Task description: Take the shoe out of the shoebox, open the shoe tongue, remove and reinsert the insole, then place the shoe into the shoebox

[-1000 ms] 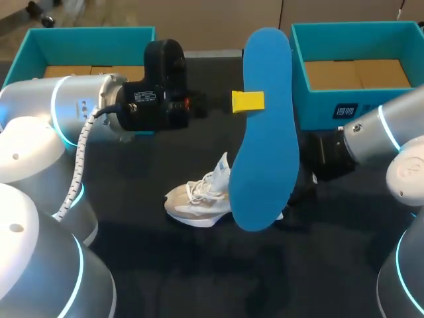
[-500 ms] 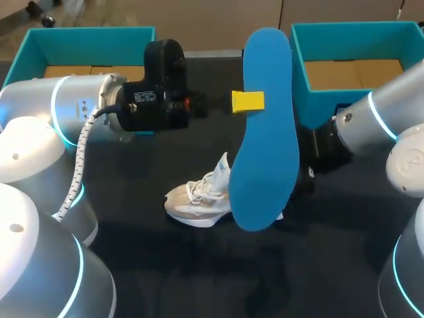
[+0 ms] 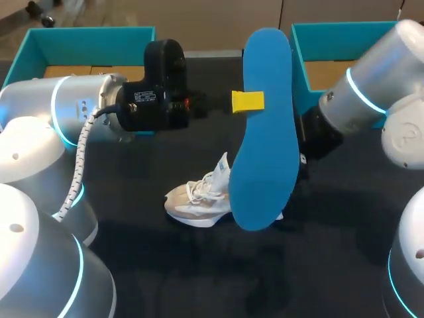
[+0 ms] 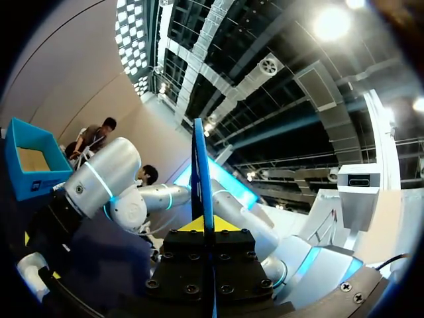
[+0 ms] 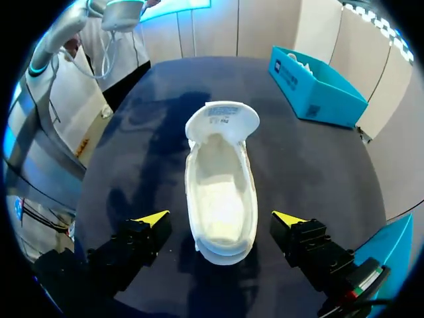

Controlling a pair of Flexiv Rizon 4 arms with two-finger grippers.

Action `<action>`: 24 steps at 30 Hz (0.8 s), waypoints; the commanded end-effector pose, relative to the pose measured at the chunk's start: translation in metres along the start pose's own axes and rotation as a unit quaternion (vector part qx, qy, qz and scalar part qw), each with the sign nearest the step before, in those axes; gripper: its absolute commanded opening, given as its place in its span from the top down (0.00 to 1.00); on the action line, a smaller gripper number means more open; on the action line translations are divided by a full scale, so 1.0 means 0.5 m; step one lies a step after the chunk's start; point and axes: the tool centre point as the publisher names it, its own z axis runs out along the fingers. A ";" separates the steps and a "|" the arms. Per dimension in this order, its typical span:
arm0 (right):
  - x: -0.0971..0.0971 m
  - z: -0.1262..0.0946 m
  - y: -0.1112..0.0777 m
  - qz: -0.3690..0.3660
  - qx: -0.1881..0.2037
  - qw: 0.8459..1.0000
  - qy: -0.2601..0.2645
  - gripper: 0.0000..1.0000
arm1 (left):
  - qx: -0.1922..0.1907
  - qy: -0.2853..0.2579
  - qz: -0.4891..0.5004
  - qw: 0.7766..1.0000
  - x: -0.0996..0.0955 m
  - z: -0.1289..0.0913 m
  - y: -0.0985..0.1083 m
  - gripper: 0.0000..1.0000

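My left gripper (image 3: 248,101) is shut on a large blue insole (image 3: 265,132), held upright above the table's middle. In the left wrist view the insole (image 4: 201,165) stands edge-on, clamped between the yellow tips of the left gripper (image 4: 203,225). A white shoe (image 3: 197,197) lies on the black table below, partly hidden behind the insole. Seen from the right wrist, the shoe (image 5: 222,179) has its tongue pulled open and its inside showing. My right gripper (image 5: 220,218) is open above the shoe's heel end, one finger on each side. The insole hides this gripper from the head camera.
Two teal shoeboxes stand at the back, one at the left (image 3: 86,38) and one at the right (image 3: 344,33), the latter behind my right arm (image 3: 361,99). One teal box (image 5: 317,86) lies ahead of the right gripper past the shoe. Bare black table surrounds the shoe.
My right gripper has risen a little, still above the shoe. The left arm, the insole and the shoe have stayed where they were.
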 end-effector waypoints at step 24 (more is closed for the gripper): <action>0.034 -0.034 0.021 0.020 0.144 0.989 -0.007 0.00 | 0.006 -0.004 0.000 1.000 0.008 0.011 0.005 1.00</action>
